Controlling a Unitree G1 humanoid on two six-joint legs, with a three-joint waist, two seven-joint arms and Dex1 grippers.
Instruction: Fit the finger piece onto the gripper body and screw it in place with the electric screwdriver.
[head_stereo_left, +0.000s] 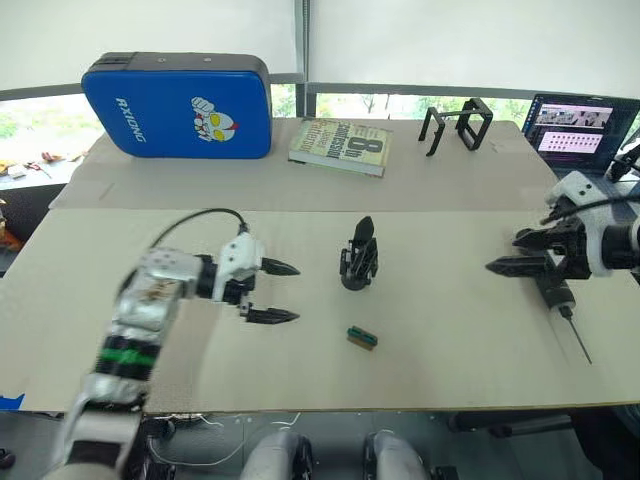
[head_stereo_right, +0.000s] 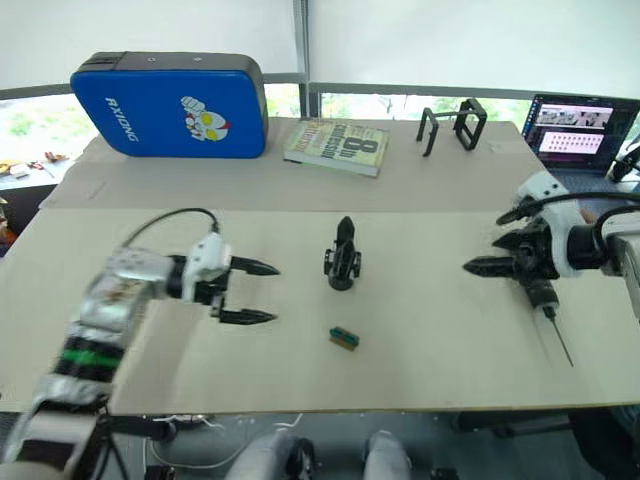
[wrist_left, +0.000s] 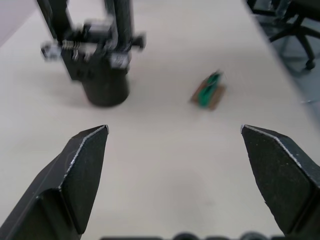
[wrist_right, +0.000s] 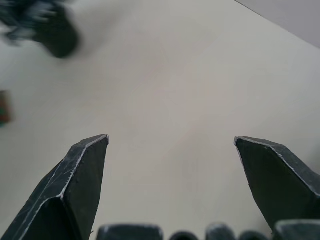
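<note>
L gripper (head_stereo_left: 272, 292) wide open, empty, just left of gripper body (head_stereo_left: 359, 255) standing mid-worktop (head_stereo_left: 450, 330). R gripper (head_stereo_left: 520, 252) open; electric screwdriver (head_stereo_left: 560, 300) beneath it, prob. not gripped. Risk: a sweep could topple the body.

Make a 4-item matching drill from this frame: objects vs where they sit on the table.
1. gripper body
2. green-and-brown block
3. book
4. electric screwdriver

a. far side, beside the blue case
b. table centre, upright
c. by the right gripper
d. just nearer the robot than the gripper body

Pairs: 1-b, 2-d, 3-a, 4-c
</note>
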